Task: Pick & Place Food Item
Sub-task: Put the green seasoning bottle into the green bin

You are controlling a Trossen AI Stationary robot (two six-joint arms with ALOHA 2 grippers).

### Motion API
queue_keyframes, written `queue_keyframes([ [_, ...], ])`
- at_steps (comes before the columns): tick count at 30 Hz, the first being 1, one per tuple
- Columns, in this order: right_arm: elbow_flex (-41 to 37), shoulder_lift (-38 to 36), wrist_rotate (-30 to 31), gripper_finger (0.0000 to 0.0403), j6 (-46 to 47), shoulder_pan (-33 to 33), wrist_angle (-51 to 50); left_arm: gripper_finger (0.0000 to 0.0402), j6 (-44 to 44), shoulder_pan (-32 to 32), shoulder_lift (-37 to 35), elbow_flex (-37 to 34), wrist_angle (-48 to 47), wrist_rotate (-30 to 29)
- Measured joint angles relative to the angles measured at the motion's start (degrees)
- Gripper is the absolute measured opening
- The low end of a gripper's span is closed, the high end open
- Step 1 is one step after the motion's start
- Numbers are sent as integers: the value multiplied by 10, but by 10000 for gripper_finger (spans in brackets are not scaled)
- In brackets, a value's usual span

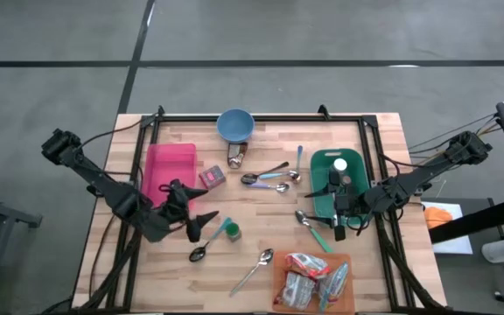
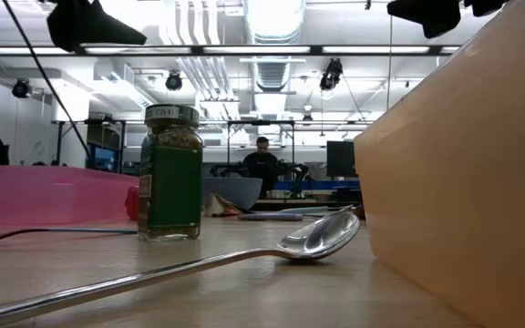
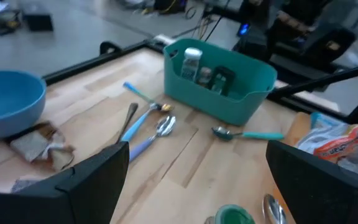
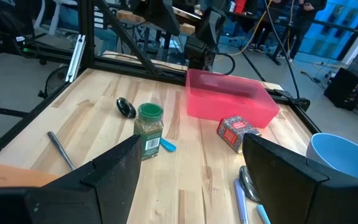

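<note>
Wooden table [image 1: 261,236]: green-lidded jar [image 1: 229,230] stands just beside the spread, empty left claw [image 1: 201,224].

Wooden slat table [image 1: 261,236], black frame. On it: pink bin [image 1: 168,166] left, blue bowl [image 1: 234,124] far centre, green bin [image 1: 332,175] right, orange tray [image 1: 309,284] near right, green-lidded spice jar [image 1: 231,230], small red box [image 1: 213,177], loose spoons [image 1: 268,177] mid-table.
</note>
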Motion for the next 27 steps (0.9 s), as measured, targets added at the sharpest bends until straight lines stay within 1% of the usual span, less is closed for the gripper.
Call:
queue_keyframes([
  [5, 0, 0, 0, 277, 0, 0, 0, 379, 119, 6, -40, -59, 116, 17],
  [8, 0, 0, 0, 277, 0, 0, 0, 379, 150, 19, -59, -74, 134, 32],
  [12, 0, 0, 0, 277, 0, 0, 0, 379, 151, 40, -73, -77, 117, 60],
  [19, 0, 0, 0, 277, 0, 0, 0, 379, 148, 53, -72, -77, 86, 66],
  [25, 0, 0, 0, 277, 0, 0, 0, 379, 171, 53, -42, -77, 88, 78],
  [27, 0, 0, 0, 277, 0, 0, 0, 379, 128, 50, -23, -77, 87, 85],
])
